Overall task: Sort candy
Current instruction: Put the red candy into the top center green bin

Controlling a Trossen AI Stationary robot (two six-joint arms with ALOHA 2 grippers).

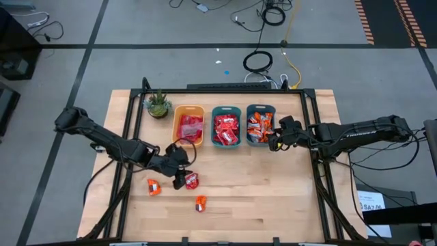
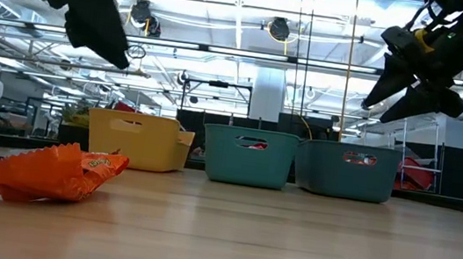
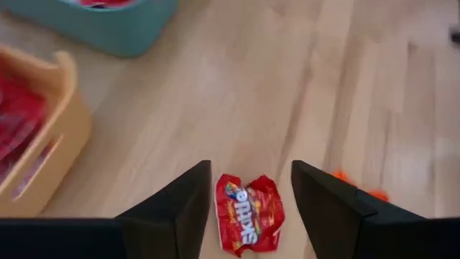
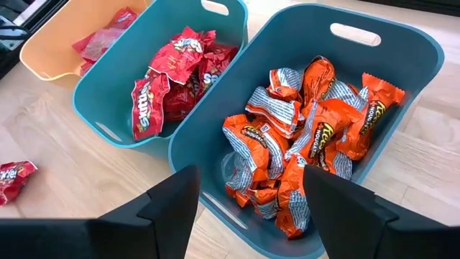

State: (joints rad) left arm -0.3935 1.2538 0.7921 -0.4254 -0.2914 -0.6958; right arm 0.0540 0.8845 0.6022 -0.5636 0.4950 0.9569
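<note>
Candy: red Skittles packet (image 3: 249, 214) on bench (image 3: 287, 93), below left claw's (image 3: 248, 208) parted fingers, seemingly ungripped; right claw (image 4: 248, 194) open, empty.

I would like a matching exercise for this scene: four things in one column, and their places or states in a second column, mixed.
Things:
1. red Skittles packet
2. orange wrapped candies
3. yellow bin
4. right pincer

Places or states:
A. heaped in the teal bin farthest from the plant
B. next to the plant
C. on the table, below the left pincer's open fingers
D. open and empty, over the orange-candy bin

Pairs: 1-C, 2-A, 3-B, 4-D
</note>
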